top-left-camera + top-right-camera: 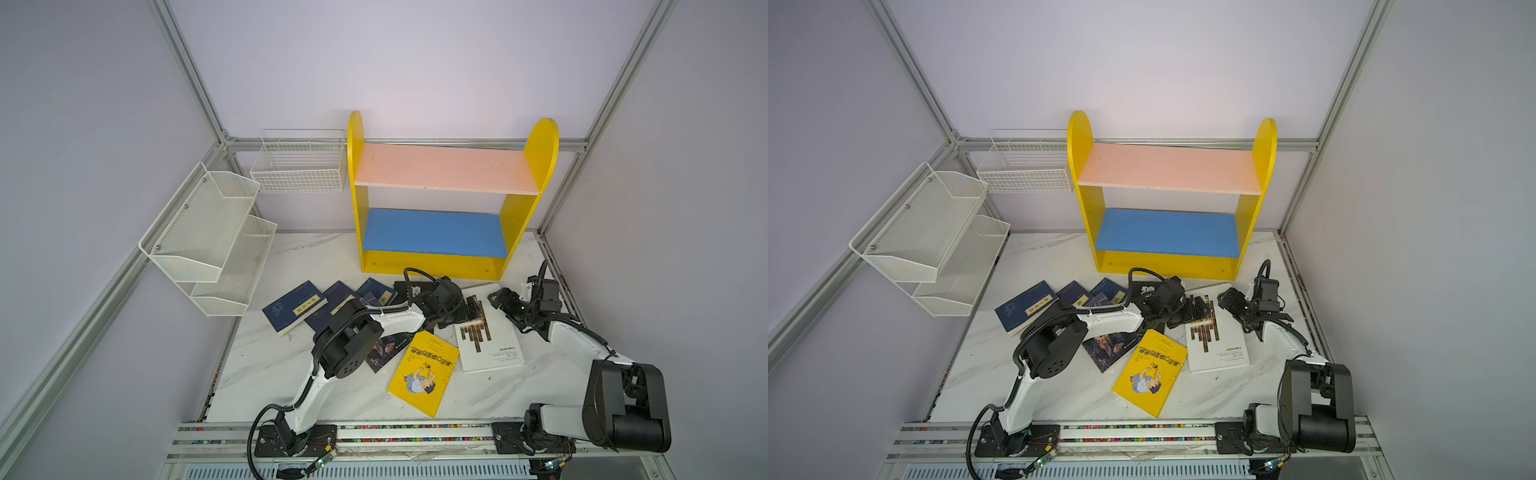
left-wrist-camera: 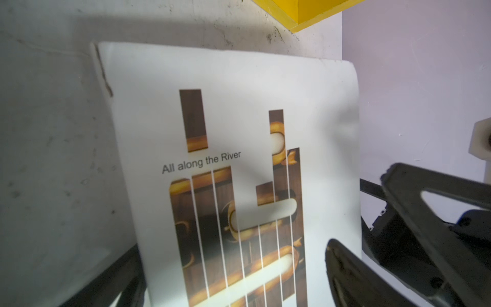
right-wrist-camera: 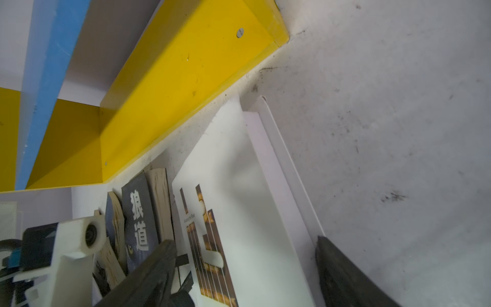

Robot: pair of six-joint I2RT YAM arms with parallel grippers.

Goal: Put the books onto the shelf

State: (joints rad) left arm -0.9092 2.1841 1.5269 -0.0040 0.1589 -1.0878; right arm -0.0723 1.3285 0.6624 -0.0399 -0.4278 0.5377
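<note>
Shelf: the yellow bookcase (image 1: 432, 266) stands upright at the back of the tabletop (image 1: 270, 370), with its pink board above its blue board.
Books: all seven lie on the tabletop in front of the shelf.
Navy books: the three lie in an overlapping row on the left (image 1: 293, 307) (image 1: 338, 295) (image 1: 378, 291), and the left arm partly hides the middle one.
Wolf-eyes book (image 3: 138, 220): it lies close to the shelf's base, just beside the white book.
Portrait book (image 1: 384, 351): it is partly under the left arm, next to the yellow cartoon book (image 1: 424, 374).
White book (image 1: 490, 345): it lies face up to the right of centre, its far end near the shelf's base.
Left fingers (image 2: 345, 268): they are spread wide low over the white book's far half, with the cover between them. Contact cannot be told.
Right fingers (image 3: 342, 279): they are apart at the white book's far right edge, one out on the tabletop side and the other over the cover. No clamp is visible.
Other items: a white mesh rack (image 1: 208, 241) and a wire basket (image 1: 299, 166) hang at the back left.
</note>
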